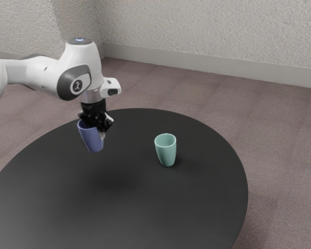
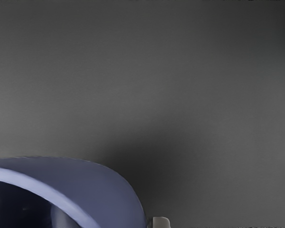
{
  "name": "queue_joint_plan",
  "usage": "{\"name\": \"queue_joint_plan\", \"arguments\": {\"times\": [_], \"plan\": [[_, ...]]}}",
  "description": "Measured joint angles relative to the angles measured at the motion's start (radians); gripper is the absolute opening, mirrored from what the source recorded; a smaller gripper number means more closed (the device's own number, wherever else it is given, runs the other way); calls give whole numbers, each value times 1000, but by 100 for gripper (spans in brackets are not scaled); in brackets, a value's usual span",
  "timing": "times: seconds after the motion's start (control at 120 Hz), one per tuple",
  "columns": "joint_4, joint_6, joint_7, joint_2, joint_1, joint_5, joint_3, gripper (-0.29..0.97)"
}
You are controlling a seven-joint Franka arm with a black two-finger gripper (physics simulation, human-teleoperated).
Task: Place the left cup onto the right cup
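Observation:
A blue cup (image 1: pixel 90 138) hangs in the air above the round black table (image 1: pixel 197 218), tilted a little, with my black gripper (image 1: pixel 96 126) shut on its rim. Its shadow lies on the tabletop below it. In the wrist view the blue cup (image 2: pixel 71 190) is a large curved rim and wall just under my hand. A green cup (image 1: pixel 166 149) stands upright on the table toward the exterior view's right of the held cup, well apart from it.
The table's curved edge shows at the exterior view's left, back and right. Beyond it lies a brown carpeted floor (image 1: pixel 269 114) and a pale wall with a skirting board.

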State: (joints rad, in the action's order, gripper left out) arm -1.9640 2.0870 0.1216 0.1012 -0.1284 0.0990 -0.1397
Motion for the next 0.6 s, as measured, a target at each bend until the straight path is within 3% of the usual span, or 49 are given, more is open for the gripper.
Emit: {"name": "queue_joint_plan", "arguments": {"times": [0.6], "plan": [[302, -126, 16, 182, 17, 18, -108, -10]]}}
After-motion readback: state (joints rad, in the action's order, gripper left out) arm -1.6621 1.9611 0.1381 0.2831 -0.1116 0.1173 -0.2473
